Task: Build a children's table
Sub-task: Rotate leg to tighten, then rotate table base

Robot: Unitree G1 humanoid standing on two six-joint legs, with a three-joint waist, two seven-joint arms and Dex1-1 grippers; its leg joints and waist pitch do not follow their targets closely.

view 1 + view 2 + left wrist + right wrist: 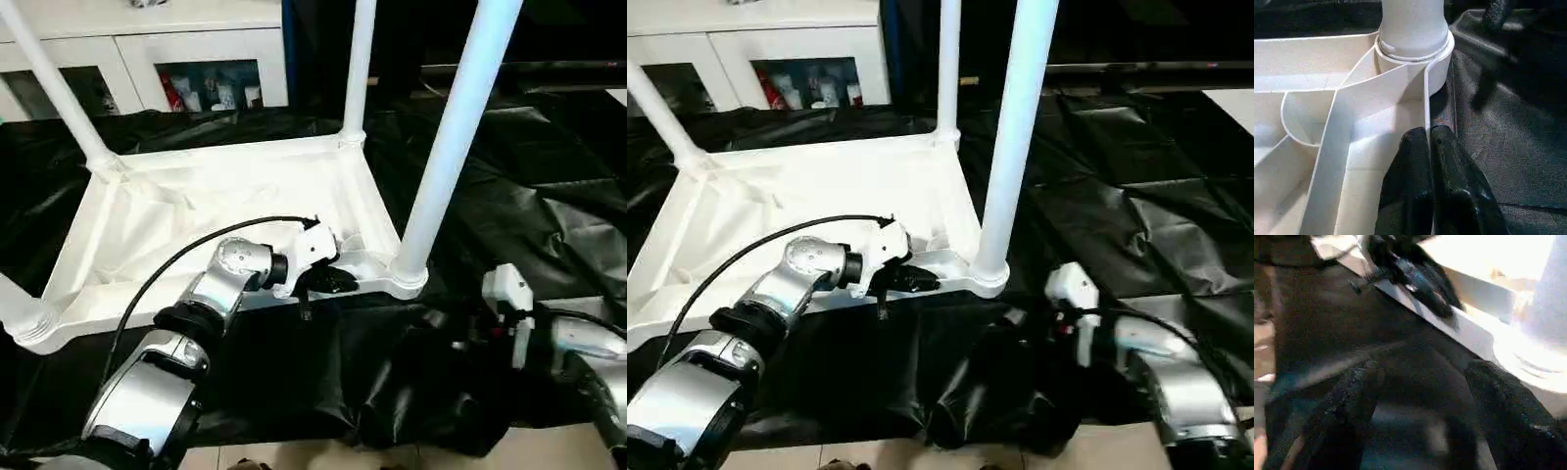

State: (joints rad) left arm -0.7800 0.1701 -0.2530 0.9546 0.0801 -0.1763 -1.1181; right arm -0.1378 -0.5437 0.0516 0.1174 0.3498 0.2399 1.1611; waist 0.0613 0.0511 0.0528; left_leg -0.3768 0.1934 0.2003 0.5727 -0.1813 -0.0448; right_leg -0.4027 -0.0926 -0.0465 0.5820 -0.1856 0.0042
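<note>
The children's table lies upside down on a black sheet, its white top (196, 211) showing its ribbed underside. White legs stand in the corner sockets: near right (456, 127), far right (358, 69), far left (54, 88), and a base at the near left (12, 305). My left gripper (333, 281) is shut on the top's near rim wall (1426, 105), just left of the near right socket (1415, 51); its fingers (1413, 161) pinch the thin wall. My right gripper (1422, 372) hangs open low over the sheet, in front of that same socket (1528, 352), holding nothing.
The black sheet (549, 176) covers the worktop, with a crumpled fold (411, 392) in front of the table. A white cabinet with glass doors (147, 59) stands behind. A black cable (176, 259) loops over my left forearm. Pale floor (294, 455) shows at the near edge.
</note>
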